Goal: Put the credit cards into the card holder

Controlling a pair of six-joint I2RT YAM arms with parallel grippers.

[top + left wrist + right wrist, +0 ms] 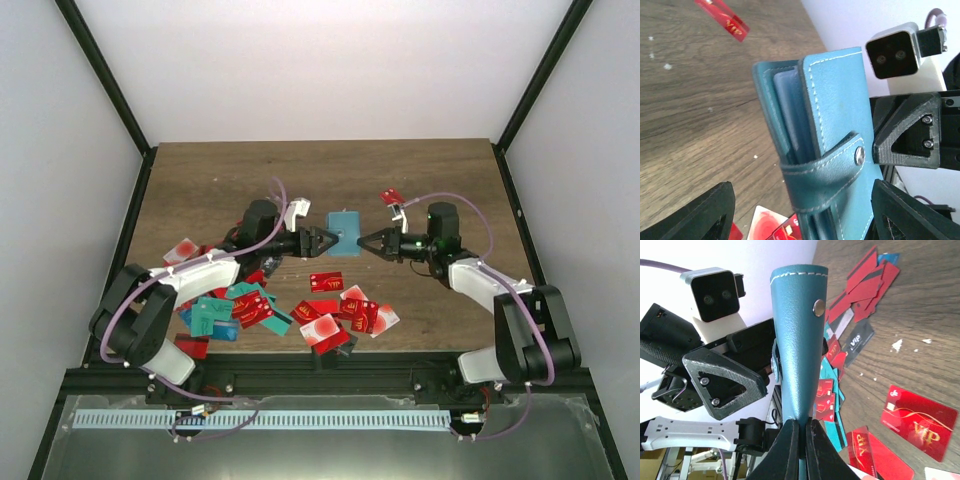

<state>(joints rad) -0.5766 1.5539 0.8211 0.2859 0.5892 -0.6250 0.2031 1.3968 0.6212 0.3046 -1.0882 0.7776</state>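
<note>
Many thin rectangular credit cards, mostly red with some teal, lay scattered over the near left and middle of the brown wood-grain surface, several overlapping. Just past that spread, the left hand pointed right toward the centre, and its jaws stood apart. In the left wrist view the two dark fingertips sat wide at the bottom corners with a gap on the left side only, gripping nothing.

Between the two hands was the soft teal-blue folding card holder. It was folded, with a lighter blue panel showing between its covers. A stitched strap wrapped across it and was fastened by a small metal snap. It was held clear of the surface.

From the right, the right hand pointed left, and its fingers were pressed together on the holder's edge, as the right wrist view showed plainly.

Farther back and right of centre, one lone red card lay apart from the rest.
</note>
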